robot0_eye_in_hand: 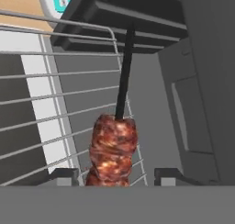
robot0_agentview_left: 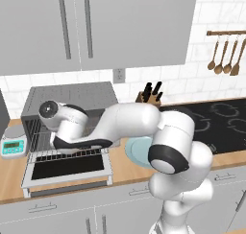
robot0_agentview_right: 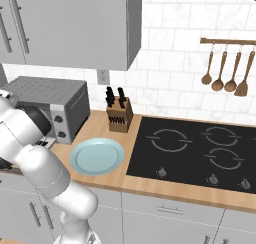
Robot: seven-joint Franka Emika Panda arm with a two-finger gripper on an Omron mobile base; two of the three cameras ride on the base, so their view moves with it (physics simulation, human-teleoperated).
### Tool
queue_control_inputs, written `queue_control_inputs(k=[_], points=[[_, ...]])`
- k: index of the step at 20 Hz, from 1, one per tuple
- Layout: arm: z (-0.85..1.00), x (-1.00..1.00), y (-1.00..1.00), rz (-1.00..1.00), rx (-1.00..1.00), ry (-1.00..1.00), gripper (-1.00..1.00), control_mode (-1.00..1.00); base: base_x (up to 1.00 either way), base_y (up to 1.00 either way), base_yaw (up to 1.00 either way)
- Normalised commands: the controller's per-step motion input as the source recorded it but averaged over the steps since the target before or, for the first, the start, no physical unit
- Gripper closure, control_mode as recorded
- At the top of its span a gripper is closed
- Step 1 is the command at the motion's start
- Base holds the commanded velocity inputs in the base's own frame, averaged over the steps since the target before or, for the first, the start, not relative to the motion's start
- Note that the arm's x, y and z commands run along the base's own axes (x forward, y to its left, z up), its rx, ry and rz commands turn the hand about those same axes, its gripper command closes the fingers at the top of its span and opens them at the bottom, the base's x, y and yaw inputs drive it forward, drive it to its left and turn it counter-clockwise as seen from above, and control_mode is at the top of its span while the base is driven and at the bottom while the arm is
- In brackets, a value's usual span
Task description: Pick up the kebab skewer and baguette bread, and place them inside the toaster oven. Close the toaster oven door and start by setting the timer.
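Note:
The kebab skewer (robot0_eye_in_hand: 113,147), a dark stick with reddish-brown meat chunks, lies on the wire rack (robot0_eye_in_hand: 69,108) of the toaster oven (robot0_agentview_left: 72,96). My gripper (robot0_eye_in_hand: 118,176) sits over the skewer's meat end, reaching into the oven from the front. Its jaws are open, with a small gap on each side of the meat. The toaster oven door (robot0_agentview_left: 67,168) hangs down flat toward me. In the right base view the toaster oven (robot0_agentview_right: 50,95) shows its two knobs. The baguette bread is out of view.
A light blue plate (robot0_agentview_left: 137,151) lies on the wooden counter right of the oven, partly behind my arm, with nothing on it in the right base view (robot0_agentview_right: 97,155). A white scale (robot0_agentview_left: 13,144) stands left of the oven. A knife block (robot0_agentview_right: 119,117) and black cooktop (robot0_agentview_right: 200,148) lie to the right.

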Motion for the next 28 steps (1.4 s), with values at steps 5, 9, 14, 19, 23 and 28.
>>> queue_control_inputs(k=[5, 9, 14, 19, 23, 28], points=[[0.00, 0.31, -0.01, 0.00, 0.00, 0.02, -1.00, -1.00, 0.00, 0.00, 0.00], [0.04, 0.43, -0.06, 0.00, 0.00, 0.05, -1.00, -1.00, 0.00, 0.00, 0.00], [0.30, 0.11, -0.16, -0.01, 0.03, 0.09, -1.00, -1.00, 0.00, 0.00, 0.00], [0.15, -0.60, -0.30, -0.08, 0.11, 0.06, -1.00, -1.00, 0.00, 0.00, 0.00], [0.09, -0.76, -0.54, -0.26, 0.17, 0.02, -1.00, -1.00, 0.00, 0.00, 0.00], [-0.01, -0.48, -0.54, -0.35, 0.20, -0.01, -1.00, -1.00, 0.00, 0.00, 0.00]])
